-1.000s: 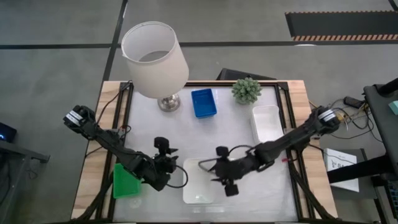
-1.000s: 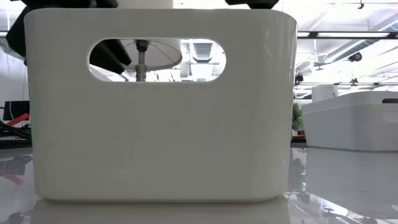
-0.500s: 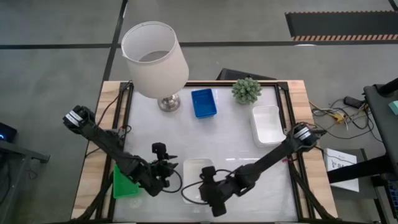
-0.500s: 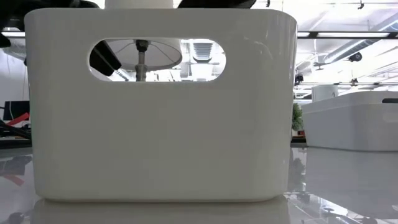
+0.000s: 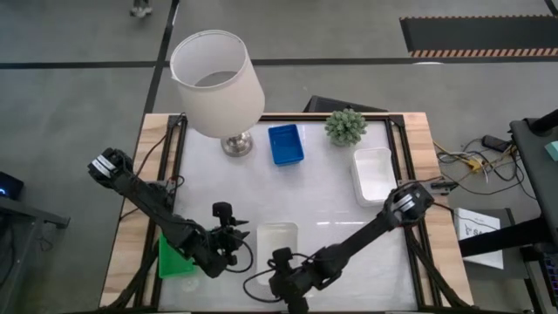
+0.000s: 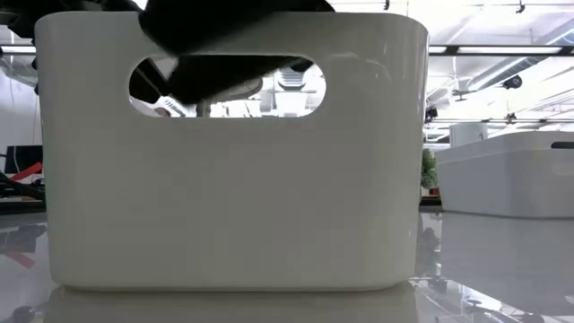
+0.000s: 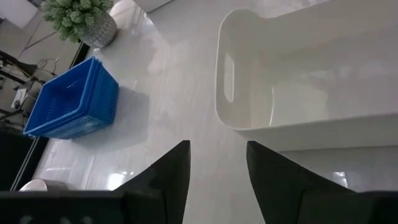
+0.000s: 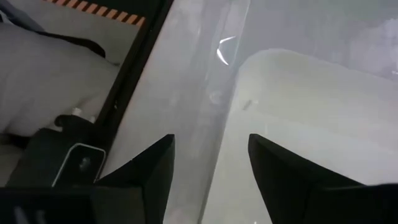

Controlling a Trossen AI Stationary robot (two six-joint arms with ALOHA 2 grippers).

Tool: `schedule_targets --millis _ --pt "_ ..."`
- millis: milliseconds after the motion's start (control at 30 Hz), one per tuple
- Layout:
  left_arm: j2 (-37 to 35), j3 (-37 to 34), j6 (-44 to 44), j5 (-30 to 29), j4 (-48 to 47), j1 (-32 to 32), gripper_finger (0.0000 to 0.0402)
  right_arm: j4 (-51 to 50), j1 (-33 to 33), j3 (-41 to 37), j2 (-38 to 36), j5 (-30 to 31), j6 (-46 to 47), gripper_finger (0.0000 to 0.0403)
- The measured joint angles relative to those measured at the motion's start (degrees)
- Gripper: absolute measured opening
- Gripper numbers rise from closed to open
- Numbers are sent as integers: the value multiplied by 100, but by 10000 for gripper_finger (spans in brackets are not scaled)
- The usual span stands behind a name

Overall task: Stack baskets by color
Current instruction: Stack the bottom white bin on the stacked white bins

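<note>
1. High view: my right gripper (image 5: 283, 281) hangs at the near end of the white basket (image 5: 277, 244), whose long axis runs near to far. My left gripper (image 5: 228, 244) waits just left of it, beside the green baskets (image 5: 174, 258). The blue stack (image 5: 285, 144) and another white basket (image 5: 373, 174) lie farther off.
2. Low view: the near basket (image 6: 233, 197) fills the frame.
3. Left wrist view: fingers (image 7: 168, 180) apart, holding nothing.
4. Right wrist view: fingers (image 8: 149, 174) apart over the rim; the basket looks empty.
</note>
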Motion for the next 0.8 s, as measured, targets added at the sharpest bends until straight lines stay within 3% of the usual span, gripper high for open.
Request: schedule_targets --millis 200,467,633,800 --pt "0 5 -4 -2 9 -2 141 -21 0 13 24 20 28 159" --pt "0 5 -4 -4 7 -2 141 -175 7 13 -14 35 -223 21" --pt "0 5 -4 -6 10 -2 141 -395 70 13 -155 136 -271 9" --pt "0 5 -4 -9 7 0 141 -1025 230 11 -549 850 -417 9"
